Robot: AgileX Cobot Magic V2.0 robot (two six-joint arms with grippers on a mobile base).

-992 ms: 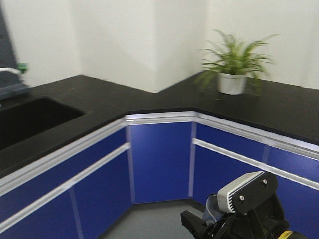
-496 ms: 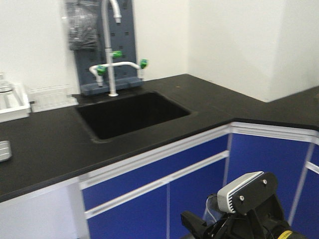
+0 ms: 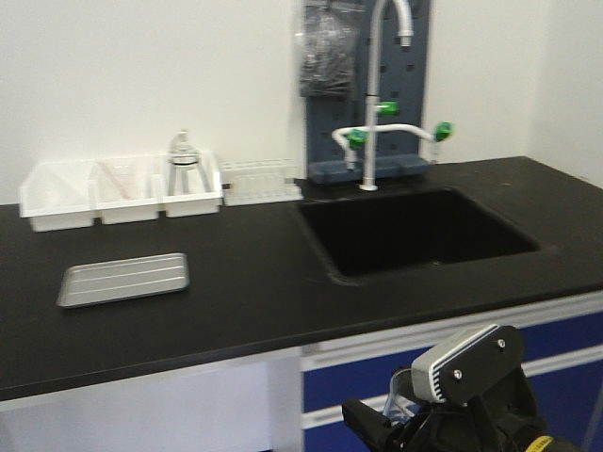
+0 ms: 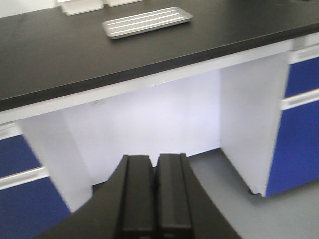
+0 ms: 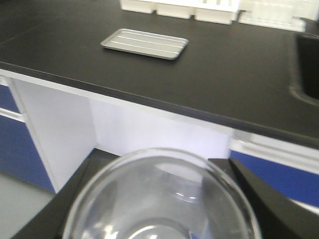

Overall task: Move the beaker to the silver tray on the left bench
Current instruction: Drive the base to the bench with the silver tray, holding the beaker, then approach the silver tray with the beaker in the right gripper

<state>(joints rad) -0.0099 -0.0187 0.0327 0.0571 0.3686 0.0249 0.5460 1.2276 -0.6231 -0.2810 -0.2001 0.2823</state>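
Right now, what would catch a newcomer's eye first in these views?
The beaker fills the bottom of the right wrist view, held between black jaws. Ahead, the silver tray gleams on the matte black left bench, to the left of the deep sink and its green-handled tap.

A lab: black bench [image 3: 236,301], sunken sink [image 3: 424,235], green-valved gooseneck tap [image 3: 370,85], pegboard drying rack [image 3: 415,85]

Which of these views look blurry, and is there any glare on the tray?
Front view: softly blurred throughout, tray evenly grey. Left wrist view: bench edge and cabinets smeared, tray shows a pale sheen. Right wrist view: beaker close and out of focus, tray fairly sharp.
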